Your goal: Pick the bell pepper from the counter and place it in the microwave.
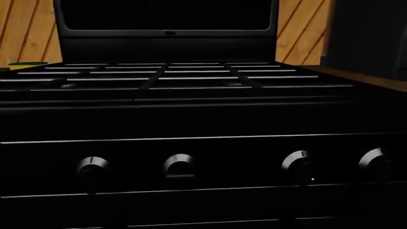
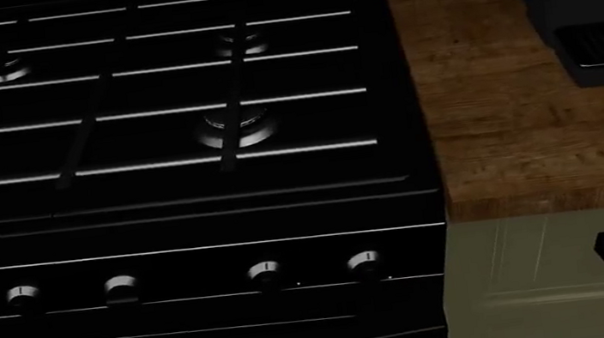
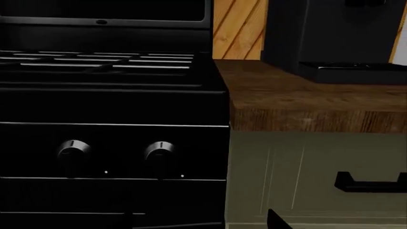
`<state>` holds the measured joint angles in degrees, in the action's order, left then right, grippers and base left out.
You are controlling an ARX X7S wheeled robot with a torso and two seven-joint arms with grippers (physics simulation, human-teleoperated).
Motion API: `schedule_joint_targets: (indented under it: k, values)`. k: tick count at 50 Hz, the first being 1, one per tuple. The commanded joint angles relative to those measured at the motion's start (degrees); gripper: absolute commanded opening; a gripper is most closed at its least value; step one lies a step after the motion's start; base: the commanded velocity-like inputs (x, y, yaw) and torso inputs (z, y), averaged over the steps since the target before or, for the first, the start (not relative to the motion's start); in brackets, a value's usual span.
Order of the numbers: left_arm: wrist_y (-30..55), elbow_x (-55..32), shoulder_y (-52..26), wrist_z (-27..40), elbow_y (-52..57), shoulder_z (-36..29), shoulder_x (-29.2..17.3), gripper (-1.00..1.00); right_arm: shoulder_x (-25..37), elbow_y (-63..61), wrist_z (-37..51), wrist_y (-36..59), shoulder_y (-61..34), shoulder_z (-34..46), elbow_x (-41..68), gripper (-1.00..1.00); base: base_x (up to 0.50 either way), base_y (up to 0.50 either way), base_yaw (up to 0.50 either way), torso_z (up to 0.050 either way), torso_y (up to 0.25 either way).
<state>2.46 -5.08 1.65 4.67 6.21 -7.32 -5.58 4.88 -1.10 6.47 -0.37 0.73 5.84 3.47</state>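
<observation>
Only the fingertips of each gripper show, at the bottom edge of its wrist view, so both can be told to be spread, and no place can be fixed from them. The bell pepper appears in none of the 3 views. A black stove (image 2: pixel 156 109) with 4 knobs (image 2: pixel 265 272) fills the head view; the counter (image 2: pixel 504 127) adjoins it, bearing a dark appliance (image 2: pixel 593 4).
</observation>
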Motion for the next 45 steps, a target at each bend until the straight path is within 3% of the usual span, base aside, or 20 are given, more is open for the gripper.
schedule_joint_targets:
  k: [1,7,24,25,34,45]
  values:
    - [-0.42,-0.49,0.25,0.79,0.51,-1.0,-0.88,1.0,0.77,-0.5,1.0,-0.02,0.22,0.97,0.7,1.0,0.0,0.0,0.0,0.05,0.051]
    - [0.04,0.38,0.1,2.3,1.17,-1.3,-1.1,1.0,1.13,-0.43,1.48,-0.35,0.27,1.32,1.07,1.0,0.0,0.0,0.0,0.05,0.034]
    - [0.19,1.24,-0.05,3.87,1.86,-1.12,-1.0,1.0,1.25,-0.92,1.71,-0.12,0.36,1.58,1.26,1.0,0.0,0.0,0.0,0.0,0.0]
    - [1.34,4.81,0.96,-2.7,3.15,2.92,3.02,1.0,-2.26,-1.37,-2.39,0.48,0.75,-2.37,-2.13,1.0,0.0,0.0,0.0,0.0,0.0]
    - [9.58,6.87,-3.07,-3.05,8.93,1.52,-0.43,1.0,0.02,-8.88,-1.42,5.97,-0.68,-2.63,-1.73,1.0,0.0,0.0,0.0,0.0,0.0]
    - [18.81,2.37,-8.4,-4.27,15.12,3.92,-2.05,1.0,3.31,-15.46,-1.21,13.26,-3.93,-3.74,-1.18,1.0,0.0,0.0,0.0,0.0,0.0]
